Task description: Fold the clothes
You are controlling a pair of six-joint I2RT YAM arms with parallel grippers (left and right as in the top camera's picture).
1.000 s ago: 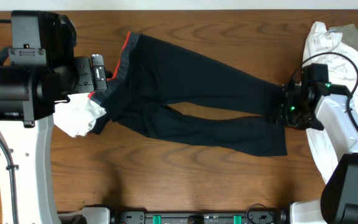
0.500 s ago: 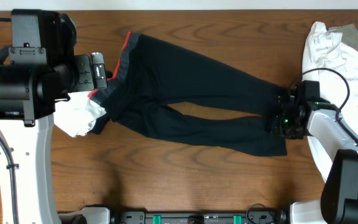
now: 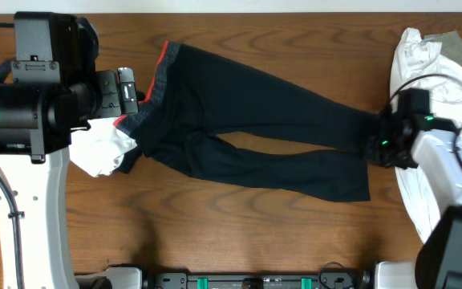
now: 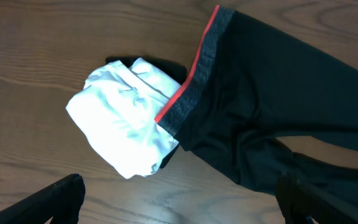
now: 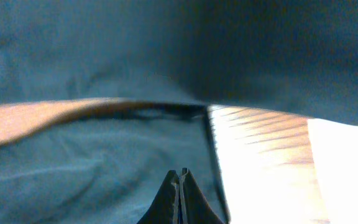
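Right gripper (image 5: 179, 183) is pinching shut at the black trousers' (image 3: 255, 120) cuff, left gripper (image 4: 188, 200) gaping wide; a barely caught hem risks slipping out.

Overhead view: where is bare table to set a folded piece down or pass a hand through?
Widest free patch: the front strip of table below the black trousers. A smaller one lies above the trousers, left of the white pile. Crowded: the waistband end by the white garment, and the cuffs at the right hand.
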